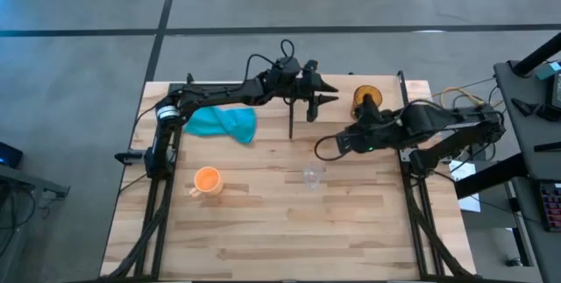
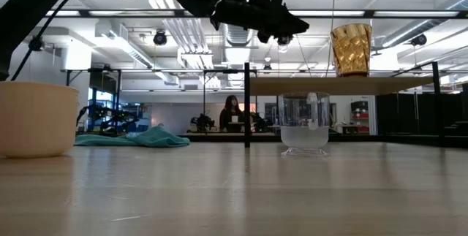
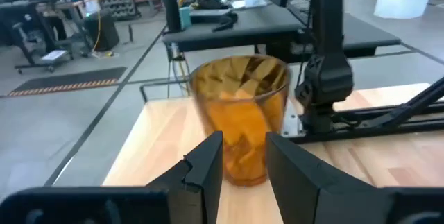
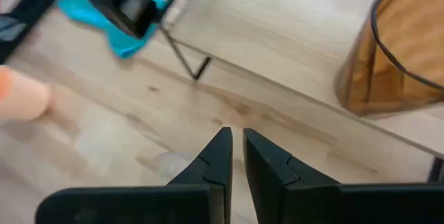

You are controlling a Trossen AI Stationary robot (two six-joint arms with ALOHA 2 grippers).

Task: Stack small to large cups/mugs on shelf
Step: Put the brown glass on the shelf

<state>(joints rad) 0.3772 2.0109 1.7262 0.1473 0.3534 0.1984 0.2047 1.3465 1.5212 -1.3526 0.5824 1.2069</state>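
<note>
Above the shelf holding the upright brown cup, the nearly shut, empty right gripper points down toward the glass cup, nearer than the open left gripper.

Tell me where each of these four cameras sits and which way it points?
High view: above, looking straight down on the wooden table; both dark arms show.
Low view: at tabletop height, facing the small clear glass cup; an arm crosses overhead.
Left wrist view: on the left arm, facing the tall amber-brown faceted cup; left gripper open.
Right wrist view: on the right arm, facing down at the table; right gripper nearly shut, empty.
Shared: both wrist views show the brown cup.
</note>
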